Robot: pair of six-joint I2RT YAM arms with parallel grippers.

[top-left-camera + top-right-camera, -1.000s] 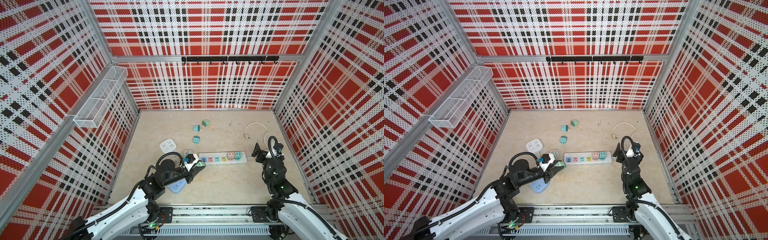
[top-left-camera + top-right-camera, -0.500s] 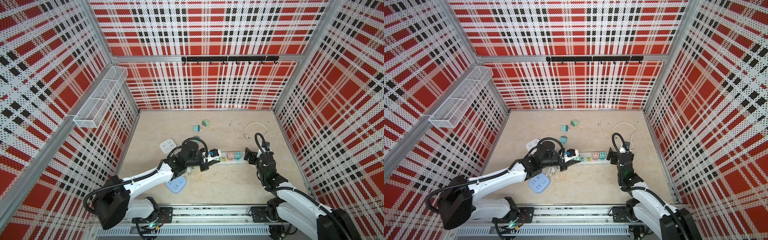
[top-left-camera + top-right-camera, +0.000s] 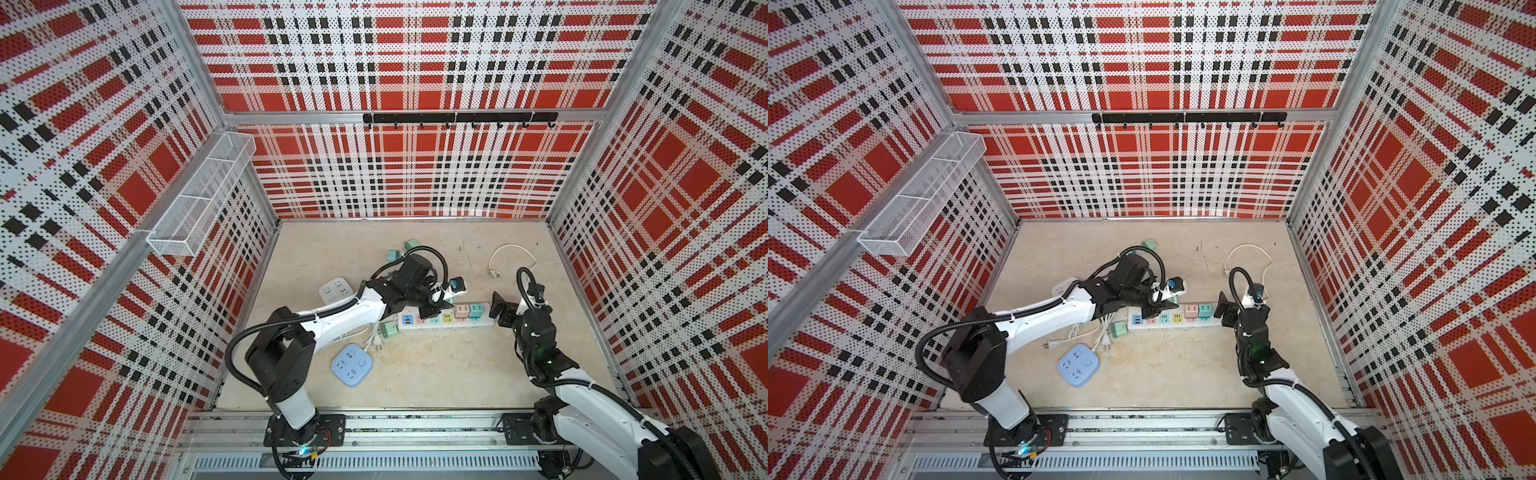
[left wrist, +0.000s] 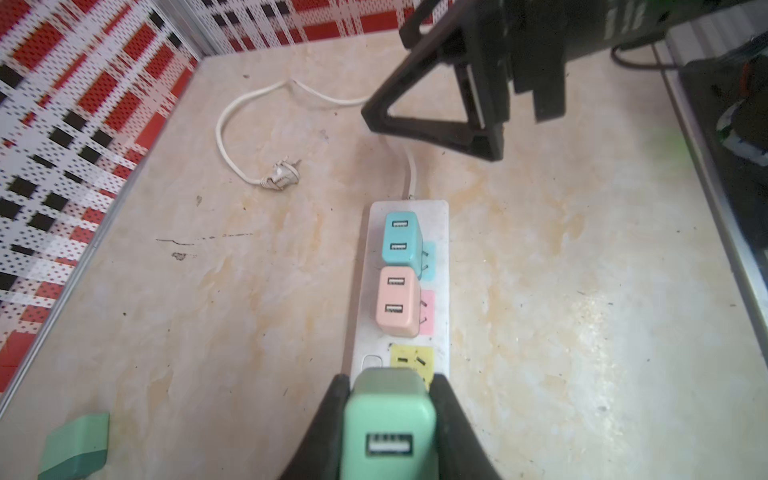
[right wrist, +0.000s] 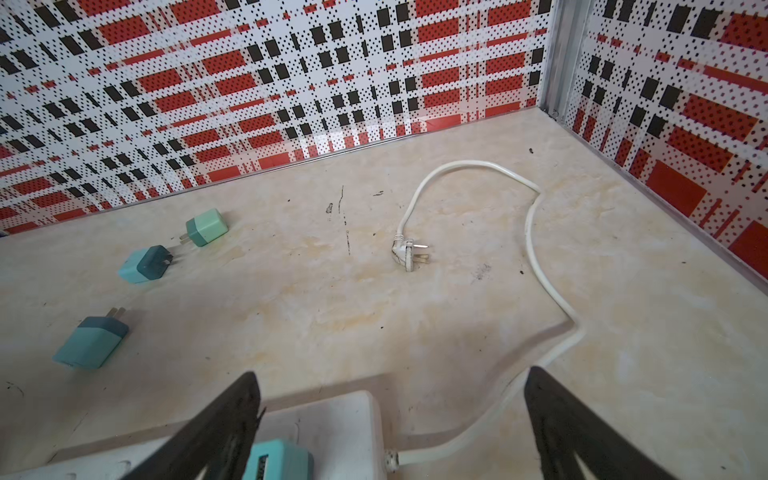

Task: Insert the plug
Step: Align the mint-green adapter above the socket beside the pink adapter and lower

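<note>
My left gripper [image 4: 390,384] is shut on a mint-green plug [image 4: 390,419], a small USB charger. It hangs low over the white power strip [image 4: 441,249], just short of the free yellow socket [image 4: 411,360]. A pink charger [image 4: 397,301] and a teal charger [image 4: 401,239] sit in the sockets beyond. In both top views the left gripper [image 3: 439,306] [image 3: 1162,308] is over the strip's middle [image 3: 446,322]. My right gripper [image 5: 390,415] [image 3: 498,309] stands open astride the strip's cord end [image 5: 332,419], holding nothing.
Three loose chargers [image 5: 206,227] [image 5: 147,264] [image 5: 91,343] lie toward the back, and a green one [image 3: 389,330] lies by the strip's left end. A blue socket block [image 3: 351,365], a white one [image 3: 336,289], and the strip's cord with its plug [image 5: 409,255] also lie on the floor.
My left arm has stretched out from the front over the strip, carrying the green plug to its middle. My right gripper has moved in and down to the strip's right end.
</note>
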